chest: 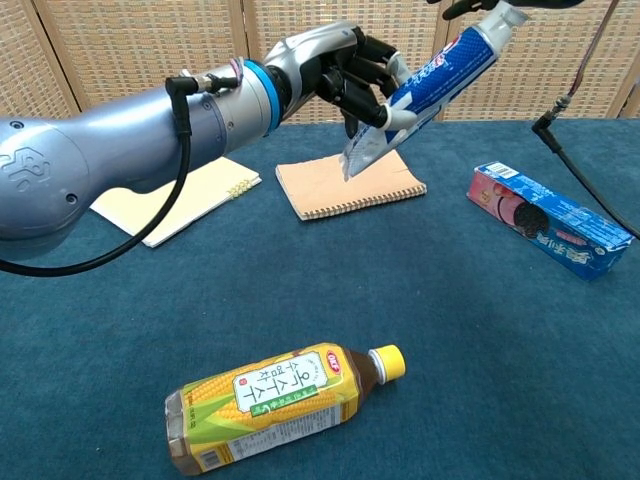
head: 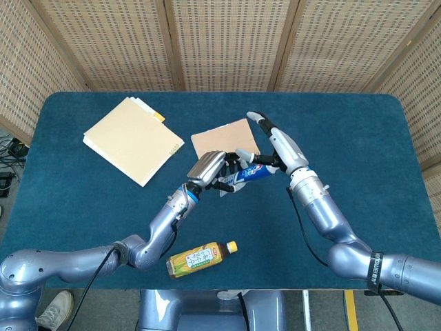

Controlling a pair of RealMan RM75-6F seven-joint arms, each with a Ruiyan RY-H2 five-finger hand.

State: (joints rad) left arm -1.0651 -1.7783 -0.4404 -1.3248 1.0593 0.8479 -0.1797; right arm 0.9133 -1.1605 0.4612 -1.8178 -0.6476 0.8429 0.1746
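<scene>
My left hand grips the lower, crimped end of a blue and white toothpaste tube and holds it tilted above a brown spiral notebook. My right hand is just past the tube's cap end, fingers stretched out and apart, with nothing in it. In the chest view only its dark fingertips show at the top edge, right above the cap.
A corn tea bottle lies on its side near the front edge of the blue table. A blue biscuit box lies at the right, hidden under my right forearm in the head view. A beige folder lies at back left.
</scene>
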